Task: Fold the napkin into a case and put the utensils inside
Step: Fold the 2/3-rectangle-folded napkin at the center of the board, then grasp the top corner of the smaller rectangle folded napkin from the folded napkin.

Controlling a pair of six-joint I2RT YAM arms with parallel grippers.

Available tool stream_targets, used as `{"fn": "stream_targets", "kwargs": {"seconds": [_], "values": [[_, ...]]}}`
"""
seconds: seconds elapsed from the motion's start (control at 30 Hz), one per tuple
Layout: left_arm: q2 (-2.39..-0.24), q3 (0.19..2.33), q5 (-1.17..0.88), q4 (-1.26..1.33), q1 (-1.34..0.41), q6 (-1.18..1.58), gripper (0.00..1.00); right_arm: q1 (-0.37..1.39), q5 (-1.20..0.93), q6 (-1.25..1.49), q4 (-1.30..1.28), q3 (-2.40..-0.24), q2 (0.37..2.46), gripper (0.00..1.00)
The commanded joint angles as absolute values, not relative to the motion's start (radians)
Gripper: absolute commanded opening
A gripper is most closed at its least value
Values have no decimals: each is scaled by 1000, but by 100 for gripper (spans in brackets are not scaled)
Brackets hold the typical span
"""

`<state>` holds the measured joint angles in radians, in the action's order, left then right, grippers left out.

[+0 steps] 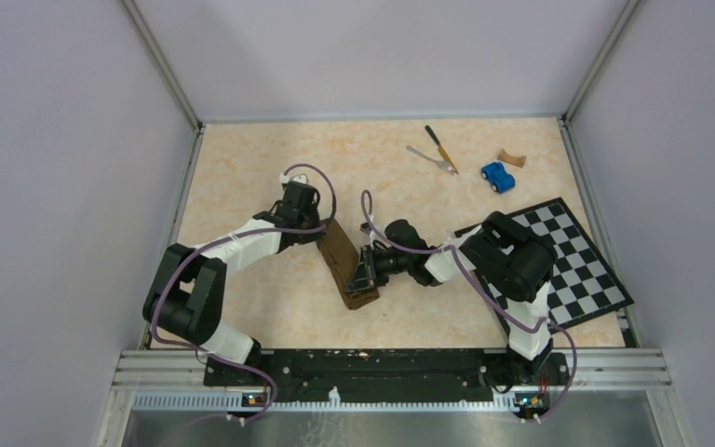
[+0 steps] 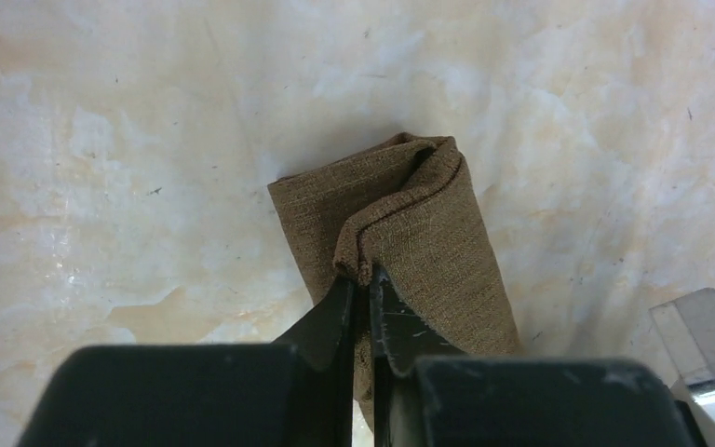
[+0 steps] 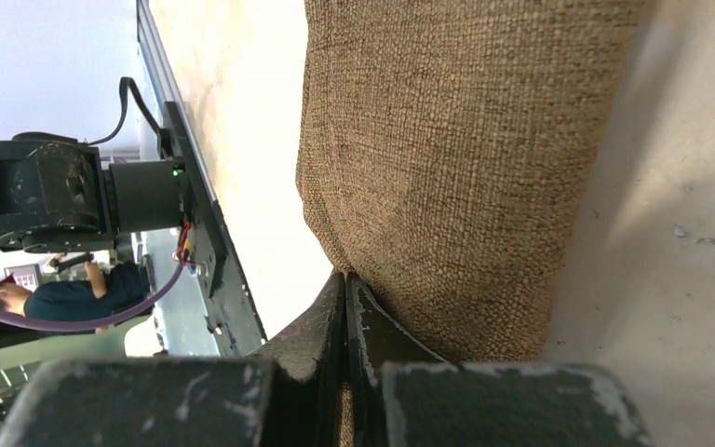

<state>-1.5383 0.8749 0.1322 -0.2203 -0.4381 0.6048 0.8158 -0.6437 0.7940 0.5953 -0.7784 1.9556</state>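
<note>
Marbled surface (image 1: 242, 177): I'm mid-fold, left hand (image 2: 361, 273) and right hand (image 3: 344, 281) both pinching napkin (image 1: 340, 253); next likely needing lift and even fold-over.

The right gripper (image 3: 346, 289) pinches its jaws on the brown napkin (image 3: 456, 140), which fills the upper centre above the pale table (image 3: 680, 233).

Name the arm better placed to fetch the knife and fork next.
Probably the right arm: the knife and fork lie far right of centre, on its side. Both arms' jaws pinch the napkin.
</note>
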Motion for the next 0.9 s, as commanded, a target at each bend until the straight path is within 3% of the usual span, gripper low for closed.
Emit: {"fn": "stream_targets", "kwargs": {"seconds": [0.0, 0.2, 0.27, 0.43, 0.57, 0.73, 0.87], "values": [[-1500, 799, -58, -84, -366, 617, 1, 813, -599, 738, 562, -743, 1934, 0], [-1497, 667, -205, 85, -300, 668, 0, 813, -614, 750, 580, -723, 1940, 1], [-1499, 641, -223, 121, -288, 666, 0, 813, -629, 742, 564, -737, 1911, 8], [-1495, 654, -300, 145, -269, 657, 0, 815, -670, 591, 485, -796, 1774, 39], [-1488, 694, -363, 127, -265, 669, 0, 815, -628, 403, 329, -878, 1679, 56], [-1508, 742, -411, 71, -258, 708, 0, 821, -378, 242, 246, -951, 1665, 64], [-1524, 755, -454, 51, -244, 755, 0, 842, -217, 172, 399, -925, 1681, 65]]}}
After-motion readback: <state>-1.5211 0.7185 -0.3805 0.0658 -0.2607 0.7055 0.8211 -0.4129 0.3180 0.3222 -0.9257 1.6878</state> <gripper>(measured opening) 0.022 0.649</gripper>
